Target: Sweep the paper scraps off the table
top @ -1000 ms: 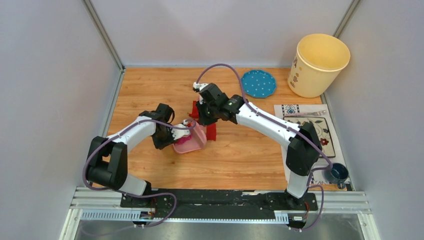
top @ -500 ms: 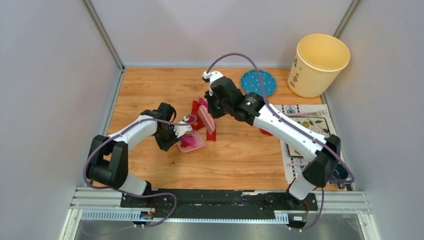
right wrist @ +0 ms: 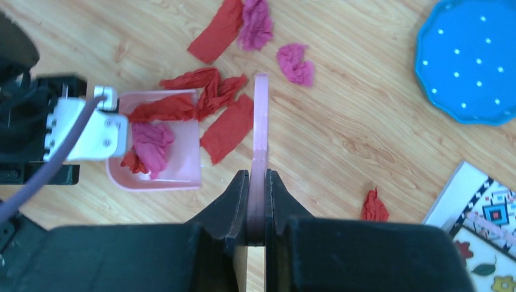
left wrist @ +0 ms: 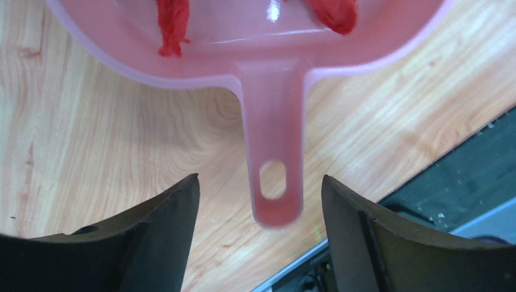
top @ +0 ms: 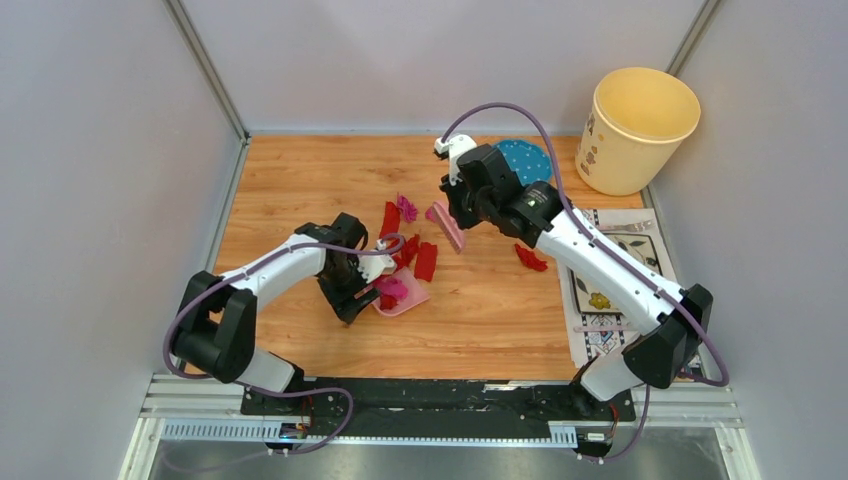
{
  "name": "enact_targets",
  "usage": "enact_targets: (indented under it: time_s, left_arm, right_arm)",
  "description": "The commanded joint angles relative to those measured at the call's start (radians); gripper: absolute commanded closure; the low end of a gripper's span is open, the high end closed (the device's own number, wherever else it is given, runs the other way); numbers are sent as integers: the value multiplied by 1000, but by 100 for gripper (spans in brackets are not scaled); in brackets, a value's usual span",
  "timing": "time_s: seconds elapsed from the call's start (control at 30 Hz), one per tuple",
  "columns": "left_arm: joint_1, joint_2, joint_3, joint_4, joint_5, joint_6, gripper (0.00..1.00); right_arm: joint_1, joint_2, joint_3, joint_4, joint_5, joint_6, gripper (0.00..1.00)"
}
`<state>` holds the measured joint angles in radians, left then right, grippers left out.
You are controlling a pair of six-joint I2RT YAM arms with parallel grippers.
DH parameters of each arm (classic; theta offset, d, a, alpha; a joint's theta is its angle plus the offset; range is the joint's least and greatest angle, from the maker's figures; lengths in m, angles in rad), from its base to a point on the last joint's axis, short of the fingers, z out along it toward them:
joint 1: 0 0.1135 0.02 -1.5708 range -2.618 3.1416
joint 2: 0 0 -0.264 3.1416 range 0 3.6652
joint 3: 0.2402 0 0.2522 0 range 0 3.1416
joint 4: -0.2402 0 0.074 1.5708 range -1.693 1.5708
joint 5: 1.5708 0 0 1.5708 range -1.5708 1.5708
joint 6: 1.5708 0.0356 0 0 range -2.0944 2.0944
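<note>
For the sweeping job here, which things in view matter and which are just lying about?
In the job: paper scraps, table, pink dustpan, pink brush clamped in the right gripper.
Lying about: blue plate, yellow bucket, patterned placemat.

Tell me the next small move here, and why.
Probably lift the left tool off the dustpan handle, toward the scraps at the pan: it sits open astride it, not gripping. Red paper scraps lie at the pan's mouth.
</note>
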<state>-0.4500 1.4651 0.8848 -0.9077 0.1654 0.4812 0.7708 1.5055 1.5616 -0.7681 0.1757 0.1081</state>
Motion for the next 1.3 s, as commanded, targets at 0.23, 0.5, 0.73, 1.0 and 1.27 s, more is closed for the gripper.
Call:
enact_targets:
  time_s: [0.23,0.5,0.73,1.0,1.27]
  left_arm:
    - [-1,-127,282,-250,248,80,16]
    - [-3,-232,560,-77,545,80,12]
    - [-4,-170,534,-118,721,186,11]
    - [-50,-140,503,-128,735,192,23]
    - [-47,-104,494,-85,740,41,100]
  right_arm:
    - [-38,-79,55,-138,-497,-344,100]
    - [-38,-90,57,-84,-835,-375,100]
    - [-33,-85,57,-5,-938,-308,100]
    - [-24,-70,89,1,-961,-298,100]
    - [-68,-129,42,110,-774,-158,33]
